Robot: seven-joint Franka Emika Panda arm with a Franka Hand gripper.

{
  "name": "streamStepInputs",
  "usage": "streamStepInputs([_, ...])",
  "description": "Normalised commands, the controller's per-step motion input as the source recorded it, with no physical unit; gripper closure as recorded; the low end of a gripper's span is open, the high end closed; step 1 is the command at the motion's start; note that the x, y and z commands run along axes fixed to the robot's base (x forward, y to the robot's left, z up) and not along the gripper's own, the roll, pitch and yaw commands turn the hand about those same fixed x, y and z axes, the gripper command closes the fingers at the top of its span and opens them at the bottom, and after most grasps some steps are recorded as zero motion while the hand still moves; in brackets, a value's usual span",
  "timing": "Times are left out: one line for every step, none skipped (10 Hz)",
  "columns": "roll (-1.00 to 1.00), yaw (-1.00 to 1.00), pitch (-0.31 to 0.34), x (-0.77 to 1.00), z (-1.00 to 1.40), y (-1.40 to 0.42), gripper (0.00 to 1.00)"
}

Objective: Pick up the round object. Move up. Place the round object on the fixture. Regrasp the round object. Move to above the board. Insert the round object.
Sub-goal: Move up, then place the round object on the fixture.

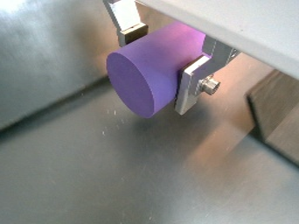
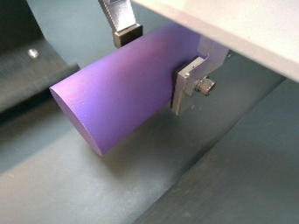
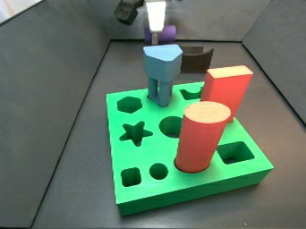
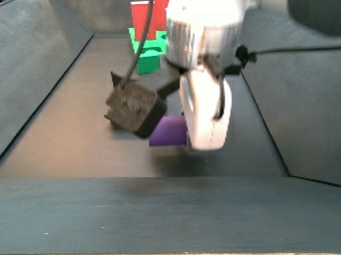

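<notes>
While clamped sideways in gripper (image 1: 163,61), purple cylinder peg (image 1: 146,77) hangs beside fixture (image 4: 132,108), mid-frame. Likely carrying away from fixture; next calls for lowering, then releasing.

Both wrist views look down very close along the gripper (image 1: 163,63), so the round object (image 1: 158,77) between the silver fingers (image 2: 191,86) fills much of each picture, with grey floor behind. A side view looks from high behind the board (image 3: 180,156) towards the far wall. Another side view faces the opposite way, near the arm; both show the fixture (image 4: 135,108).
</notes>
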Motion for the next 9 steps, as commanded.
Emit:
streamStepInputs([0.02,-0.02,0.041,-0.03,0.42,-0.01,1.00])
streamStepInputs([0.03,-0.02,0.053,-0.02,0.21,0.00,1.00])
streamStepInputs([0.00,0.00,0.000,0.00,1.00,0.00,1.00])
streamStepInputs([0.00,0.00,0.015,0.00,1.00,0.00,1.00])
streamStepInputs([0.00,-0.01,0.026,-0.01,1.00,0.00,1.00])
streamStepInputs([0.02,-0.01,0.036,-0.02,1.00,0.00,1.00])
streamStepInputs([0.03,-0.02,0.040,-0.02,1.00,0.00,1.00])
streamStepInputs([0.04,-0.02,0.047,-0.03,1.00,0.00,1.00])
streamStepInputs([0.05,-0.02,0.051,-0.03,1.00,0.00,1.00])
